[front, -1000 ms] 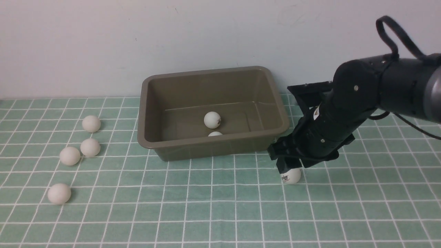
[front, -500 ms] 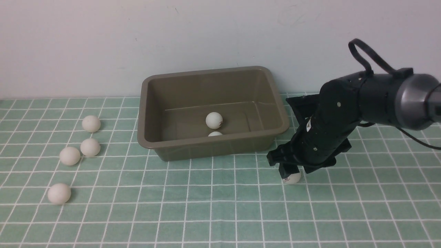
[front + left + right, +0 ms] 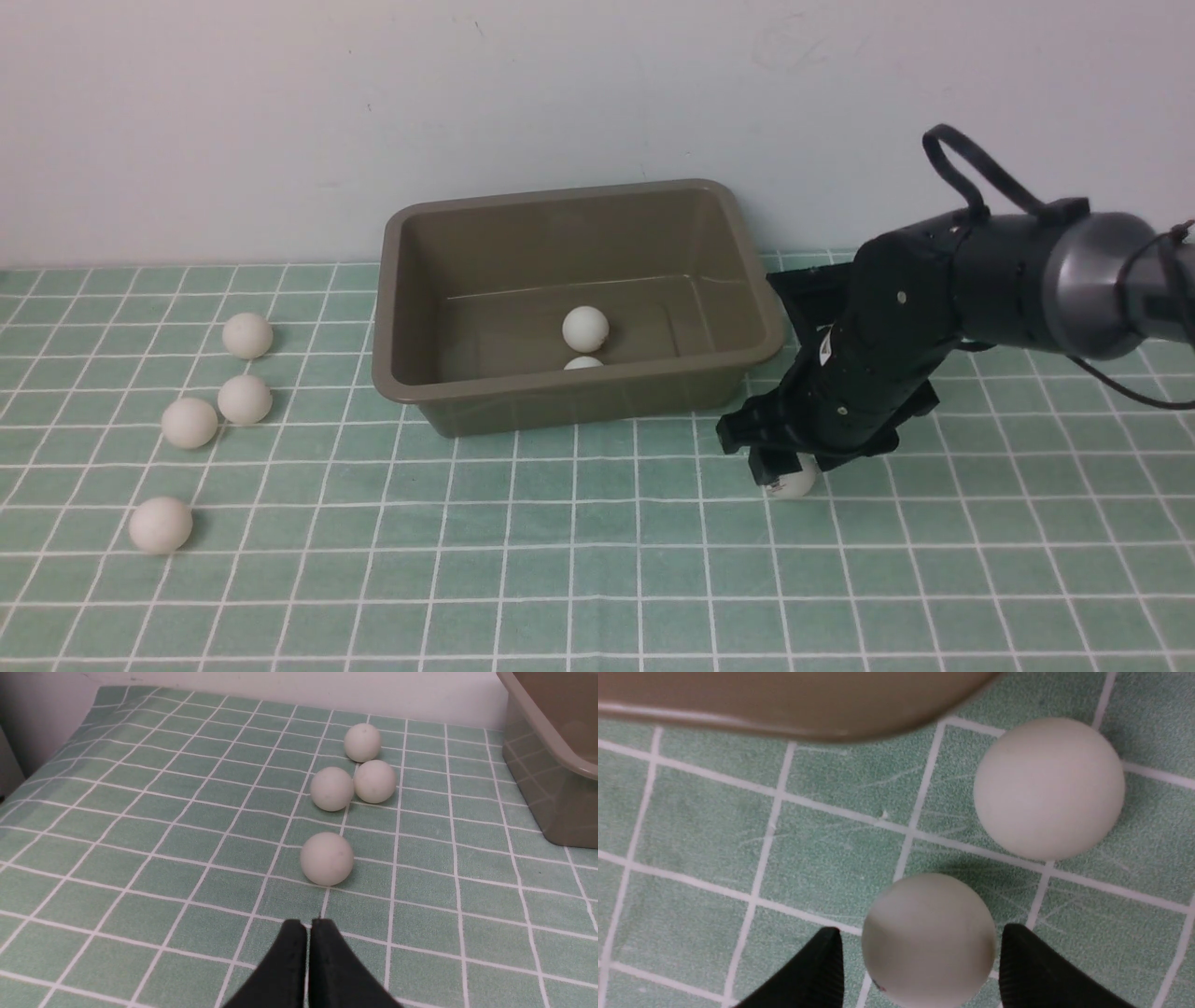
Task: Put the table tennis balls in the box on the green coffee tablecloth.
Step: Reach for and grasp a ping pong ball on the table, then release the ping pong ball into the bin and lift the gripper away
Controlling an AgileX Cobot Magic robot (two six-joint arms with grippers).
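Observation:
On the green coffee tablecloth (image 3: 597, 579) stands the olive-brown box (image 3: 569, 397), holding two table tennis balls (image 3: 585, 329). Several more balls lie left of it, the nearest to the front (image 3: 161, 525) also shown in the left wrist view (image 3: 326, 858). My right gripper (image 3: 784, 467) is down at the cloth by the box's front right corner, open, its fingers (image 3: 1031, 966) straddling a logo ball (image 3: 929, 940) with slim gaps on both sides. Another ball (image 3: 1049, 788) lies just beyond it. My left gripper (image 3: 308, 926) is shut and empty, above the cloth short of the left balls.
A pale wall runs right behind the box. The box's rim (image 3: 784, 704) is close to my right gripper. The right arm (image 3: 943, 308) hides the cloth to the right of the box.
My right arm has lowered and shifted slightly left, bringing its fingers down around the logo ball. The upper ball in the box has rolled a little to the right.

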